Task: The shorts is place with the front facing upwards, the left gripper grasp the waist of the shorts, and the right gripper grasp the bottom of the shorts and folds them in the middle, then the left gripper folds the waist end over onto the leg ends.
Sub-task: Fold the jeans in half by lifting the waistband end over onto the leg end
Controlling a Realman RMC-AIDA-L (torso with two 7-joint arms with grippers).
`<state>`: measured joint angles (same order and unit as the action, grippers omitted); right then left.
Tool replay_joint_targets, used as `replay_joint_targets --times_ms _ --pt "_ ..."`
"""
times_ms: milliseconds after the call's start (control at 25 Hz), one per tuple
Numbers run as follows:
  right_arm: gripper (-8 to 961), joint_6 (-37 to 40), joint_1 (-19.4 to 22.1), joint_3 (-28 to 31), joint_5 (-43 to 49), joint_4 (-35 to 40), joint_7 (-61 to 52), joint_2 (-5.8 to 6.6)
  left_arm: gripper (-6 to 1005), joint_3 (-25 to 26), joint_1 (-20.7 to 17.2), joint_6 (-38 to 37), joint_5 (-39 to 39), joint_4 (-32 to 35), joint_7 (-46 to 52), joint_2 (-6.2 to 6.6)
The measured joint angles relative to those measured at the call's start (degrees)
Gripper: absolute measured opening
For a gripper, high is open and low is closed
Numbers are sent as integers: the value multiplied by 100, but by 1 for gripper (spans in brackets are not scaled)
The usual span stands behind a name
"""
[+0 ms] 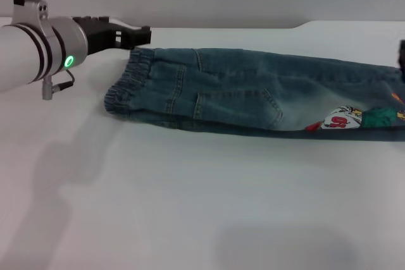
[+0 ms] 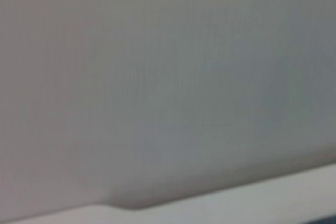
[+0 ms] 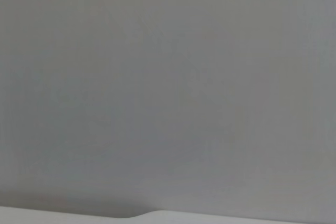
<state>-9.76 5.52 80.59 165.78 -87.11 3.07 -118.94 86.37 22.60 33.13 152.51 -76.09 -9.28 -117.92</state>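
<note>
Head view showed shorts (image 1: 253,93) folded lengthwise on bench (image 1: 190,207), left end effector (image 1: 142,35) upper left near waist (image 1: 126,83), finger state unclear; a shallow grab could slip off the ruching.

Bare table (image 1: 190,207) lies open before the shorts (image 1: 253,96); left pincer (image 1: 142,35) crowds the waist (image 1: 126,83).

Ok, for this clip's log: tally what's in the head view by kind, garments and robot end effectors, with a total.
Garments: 1, the shorts, lying folded lengthwise on the white table.
End effectors: 2, the left end effector at the waist, and a dark sliver of the right end effector at the frame's right edge.
Total: 3
</note>
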Motion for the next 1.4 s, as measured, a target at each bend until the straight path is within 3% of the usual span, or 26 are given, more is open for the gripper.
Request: replay_joint_targets --times_ms 320,520,880,1400 --pt "238 450 -262 -397 -207 499 47 17 850 581 409 1549 2 42 -203 8" --pt "15 932 -318 -628 -184 774 76 23 850 884 636 2343 3 65 -287 8" --pt "-2 1215 -533 -910 -167 1268 81 31 849 1121 964 2885 37 212 -471 23" --pt "-2 1277 -449 -1112 -160 1228 86 20 847 1395 1379 3232 236 876 -569 25"
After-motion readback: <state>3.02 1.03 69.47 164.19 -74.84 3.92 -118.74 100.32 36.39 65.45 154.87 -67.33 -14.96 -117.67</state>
